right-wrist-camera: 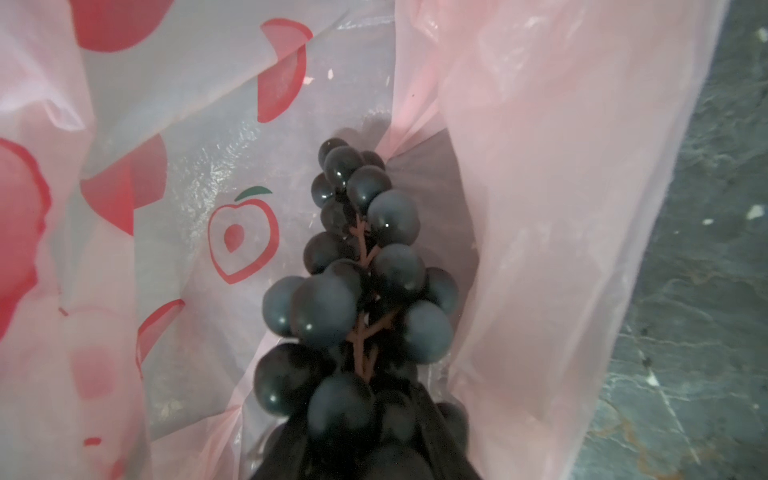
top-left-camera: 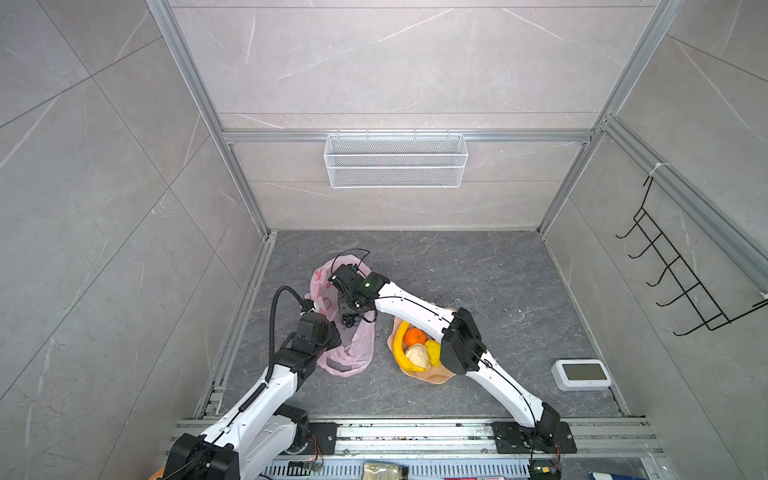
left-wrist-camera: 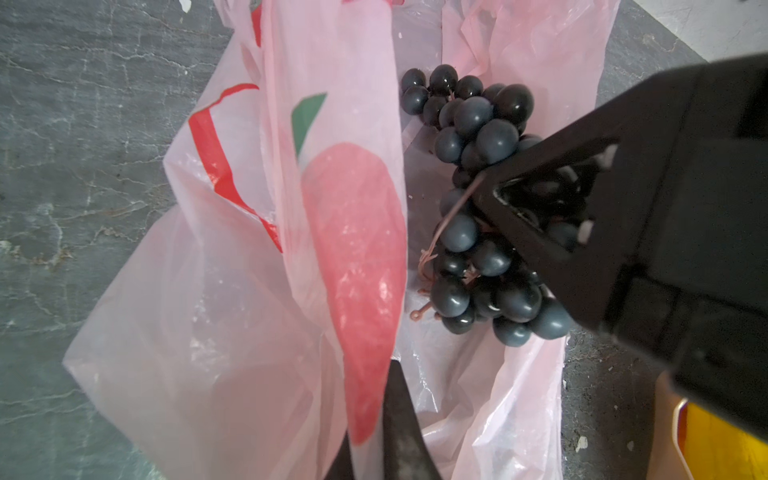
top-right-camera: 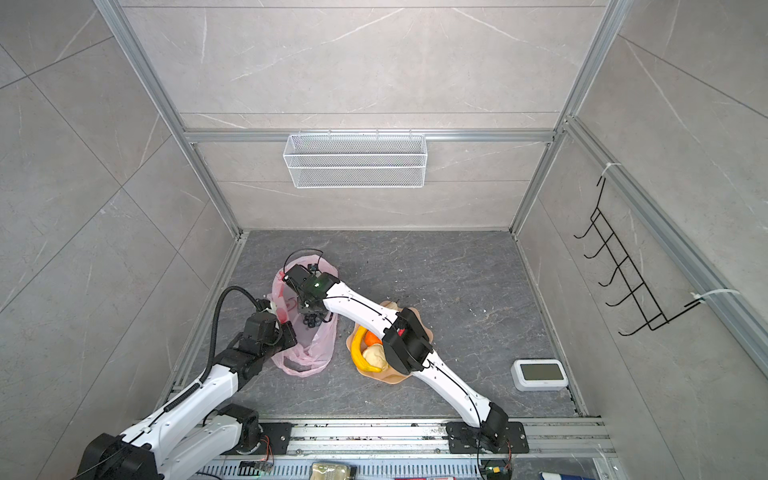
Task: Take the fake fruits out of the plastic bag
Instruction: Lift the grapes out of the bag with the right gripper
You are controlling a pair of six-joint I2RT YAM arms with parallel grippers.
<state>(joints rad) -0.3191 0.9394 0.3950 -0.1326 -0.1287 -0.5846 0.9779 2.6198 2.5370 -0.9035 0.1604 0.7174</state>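
Dark purple plastic grape bunch [right-wrist-camera: 357, 291] inside thin translucent pink plastic bag [left-wrist-camera: 232, 311], left half of worktop [top-left-camera: 478, 282]. Right pincer [left-wrist-camera: 511, 208] clamped round bunch; left pincer [left-wrist-camera: 370, 432] closed, pinching bag rim. Risk: grapes snag film, bag lifts too, or bunch slips.

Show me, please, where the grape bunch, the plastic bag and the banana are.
grape bunch [left-wrist-camera: 482, 120]: left wrist view, on one grape.
plastic bag [top-left-camera: 354, 351]: a top view, on its pink wall.
banana [top-left-camera: 398, 345]: a top view, mid-curve.
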